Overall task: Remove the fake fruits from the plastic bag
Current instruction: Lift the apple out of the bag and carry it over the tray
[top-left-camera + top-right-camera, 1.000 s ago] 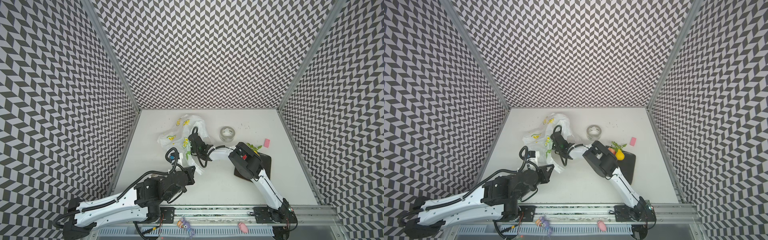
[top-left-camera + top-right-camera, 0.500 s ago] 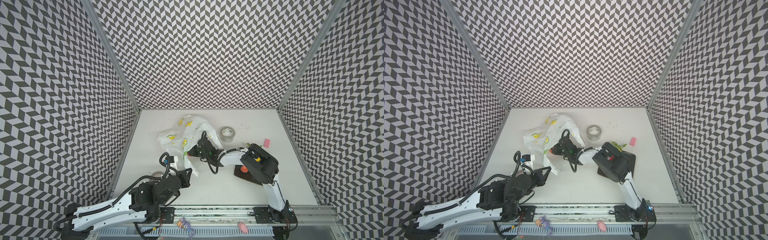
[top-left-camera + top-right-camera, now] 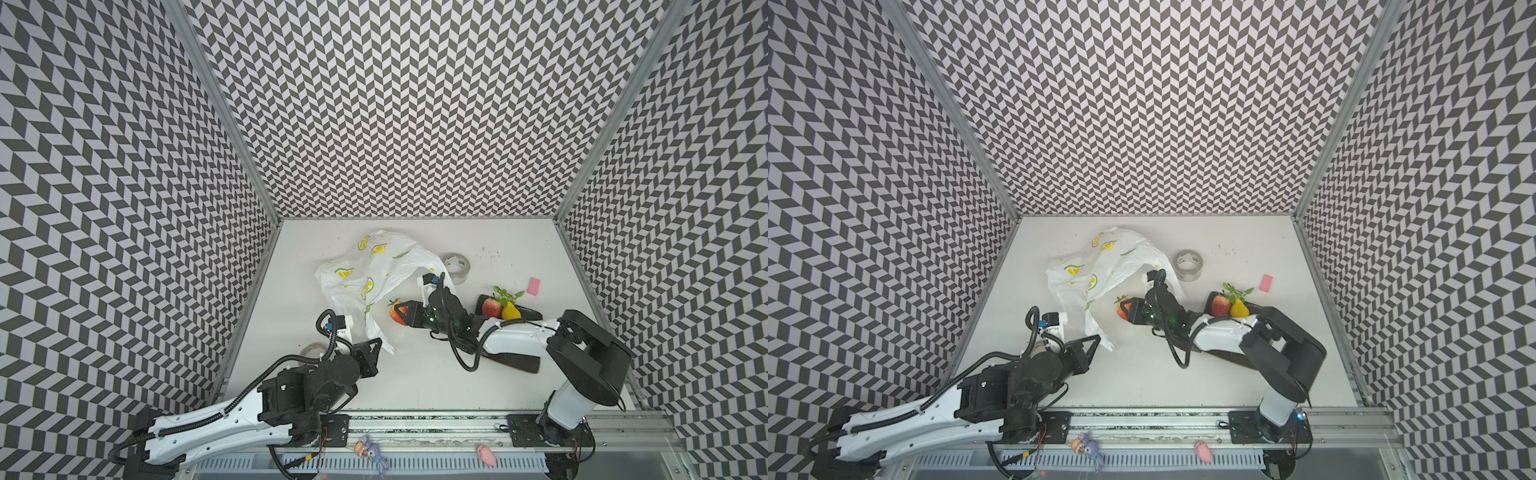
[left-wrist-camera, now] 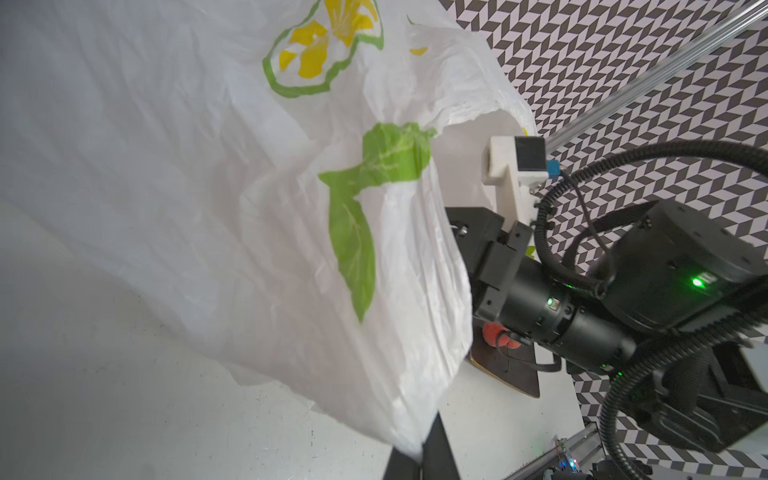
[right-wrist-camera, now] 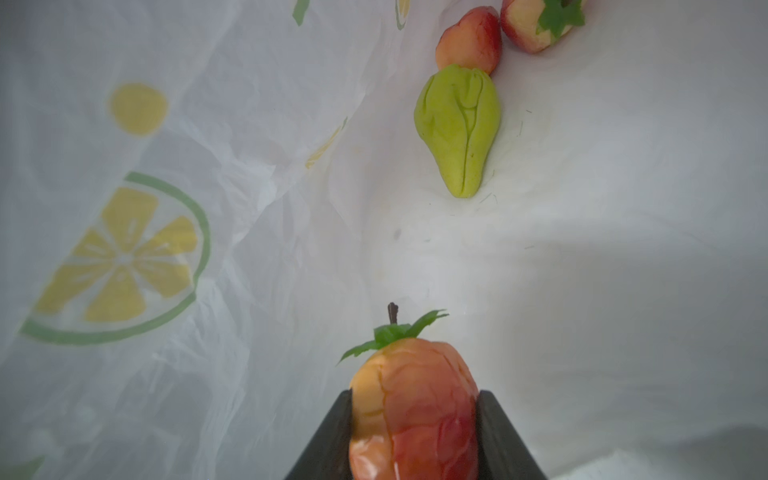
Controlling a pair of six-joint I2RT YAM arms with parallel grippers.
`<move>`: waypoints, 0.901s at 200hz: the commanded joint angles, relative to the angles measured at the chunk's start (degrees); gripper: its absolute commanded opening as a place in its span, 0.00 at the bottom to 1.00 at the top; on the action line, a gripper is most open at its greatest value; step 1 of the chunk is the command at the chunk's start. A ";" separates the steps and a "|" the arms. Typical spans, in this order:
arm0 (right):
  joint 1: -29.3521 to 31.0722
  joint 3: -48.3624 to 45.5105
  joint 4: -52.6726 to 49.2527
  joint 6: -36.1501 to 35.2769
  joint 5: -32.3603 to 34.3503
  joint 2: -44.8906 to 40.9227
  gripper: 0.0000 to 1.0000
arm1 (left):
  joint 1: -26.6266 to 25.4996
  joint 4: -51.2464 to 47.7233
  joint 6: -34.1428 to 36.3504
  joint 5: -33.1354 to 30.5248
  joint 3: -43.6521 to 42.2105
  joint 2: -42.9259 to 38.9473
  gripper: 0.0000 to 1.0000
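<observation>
Seven fake fruits (image 5: 415, 415) in all: inside the plastic bag (image 3: 374, 270), one green ribbed fruit (image 5: 457, 129) and two red fruits (image 5: 469, 39); just beside the bag's mouth, one red-orange fruit (image 3: 395, 312); well apart from the bag, one red apple-like piece (image 3: 491, 307), one more red fruit and one yellow pear (image 3: 510, 311) on one dark tray (image 3: 530, 314). One bag. Near it, one clear tape roll (image 3: 456, 266); far from it, one pink block (image 3: 534, 286) and two toy figures (image 3: 372, 451)

left arm (image 3: 232, 415): stretched low from its 7 o'clock base, pointing toward 1 o'clock | left gripper (image 3: 379, 342): jaws closed tight, pinching a corner of the plastic bag (image 3: 374, 266) | right arm (image 3: 519, 345): elbow folded at 4 o'clock, forearm level, pointing to 9 o'clock | right gripper (image 3: 402, 312): jaws clamped on a fake fruit (image 5: 415, 415), both fingers touching its sides
</observation>
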 commanded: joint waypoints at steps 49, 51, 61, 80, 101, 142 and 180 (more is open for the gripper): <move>0.90 -11.98 -20.84 -2.29 10.53 -29.51 0.42 | 0.02 2.33 -0.61 -1.01 -1.58 -2.58 0.00; 0.90 -12.30 -22.13 -2.08 11.21 -30.55 0.42 | 0.04 2.39 -0.54 -0.99 -1.60 -2.62 0.00; 0.81 -14.13 -28.09 -0.13 14.39 -35.29 0.42 | 0.02 2.61 -0.12 -1.06 -1.44 -2.72 0.00; 0.63 -17.78 -36.34 2.48 19.01 -44.51 0.42 | 0.05 2.75 0.06 -1.22 -1.60 -2.81 0.00; -0.38 -18.79 -43.63 3.93 22.71 -52.27 0.42 | 0.11 3.54 0.55 -1.27 -1.97 -2.64 0.00; -10.67 -19.25 -48.46 2.25 23.13 -56.31 0.42 | 0.11 3.12 1.04 -0.62 -1.90 -2.95 0.00; -24.07 -18.75 -47.55 -0.56 18.33 -57.09 0.40 | 0.11 2.18 0.98 -0.37 -1.54 -3.51 0.00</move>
